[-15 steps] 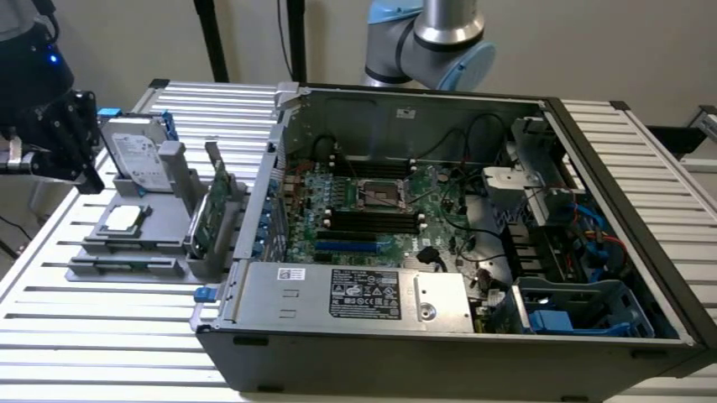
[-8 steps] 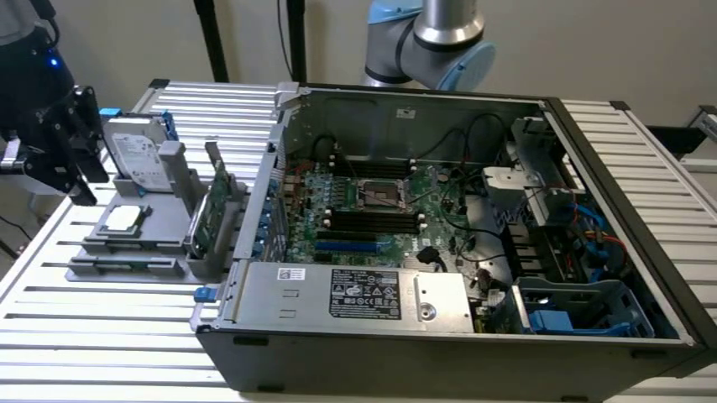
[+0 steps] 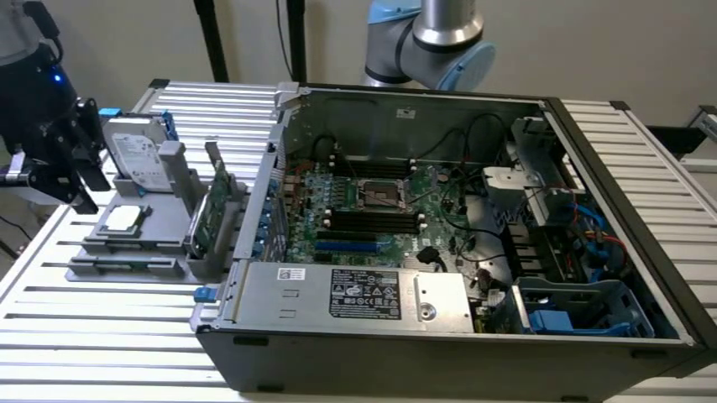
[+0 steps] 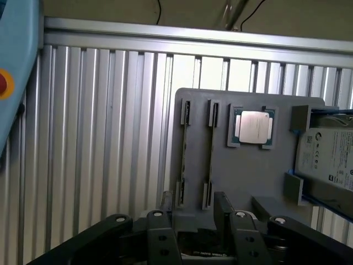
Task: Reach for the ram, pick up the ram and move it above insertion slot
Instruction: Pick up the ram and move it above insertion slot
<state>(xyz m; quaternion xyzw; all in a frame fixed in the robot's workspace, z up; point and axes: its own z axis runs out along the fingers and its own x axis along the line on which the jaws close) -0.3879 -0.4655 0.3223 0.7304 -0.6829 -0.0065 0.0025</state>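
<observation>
At the gray holder's (image 4: pixel 245 176) near end we take the thin strip in a slot for the ram (image 3: pixel 126 267); above the holder hangs the gripper (image 4: pixel 193 218), fingers (image 4: pixel 225 215) spread, with the hard drive (image 3: pixel 137 151) at its far end.

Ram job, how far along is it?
Nothing looks done yet: the ram seems to stand in the holder. In hand is the reach: the gripper hangs by the holder, fingers open. Left: the grasp, the lift and the move above the slot.
</observation>
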